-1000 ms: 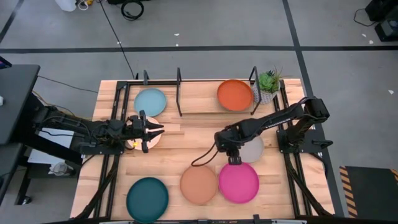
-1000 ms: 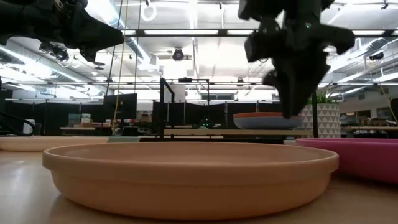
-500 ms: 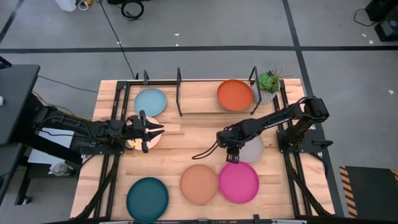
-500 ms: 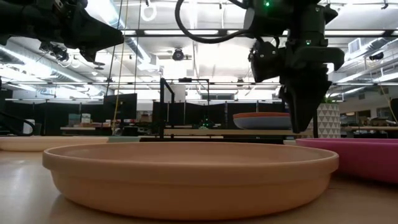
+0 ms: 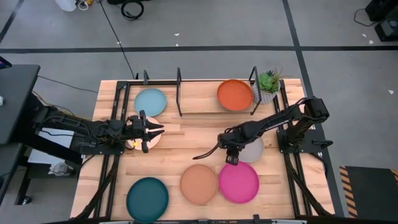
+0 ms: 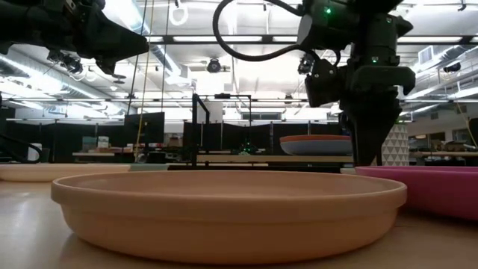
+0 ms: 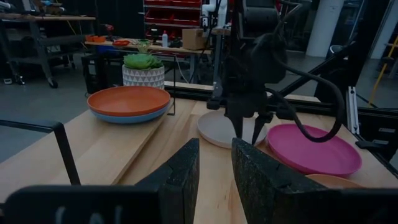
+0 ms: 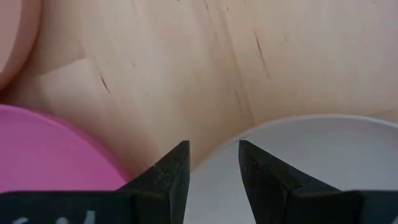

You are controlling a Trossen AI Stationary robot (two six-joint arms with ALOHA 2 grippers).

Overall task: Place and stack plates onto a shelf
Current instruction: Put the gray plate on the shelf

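Observation:
My right gripper points down, open, at the left edge of the grey plate, which lies flat on the table. In the right wrist view its fingertips stand on either side of the grey rim, with the pink plate beside them. I cannot tell whether they touch it. My left gripper is open and held above a pale pink plate. A light blue plate lies on the table left of the shelf. On the shelf an orange plate lies on a blue one.
Teal, peach and pink plates lie in a row along the near edge. A potted plant stands at the far right corner beside the shelf. Bare wood lies in the table's middle between the two arms.
My right gripper has come down toward the table and shifted a little toward the right edge, ending at the grey plate's rim. No plate has moved.

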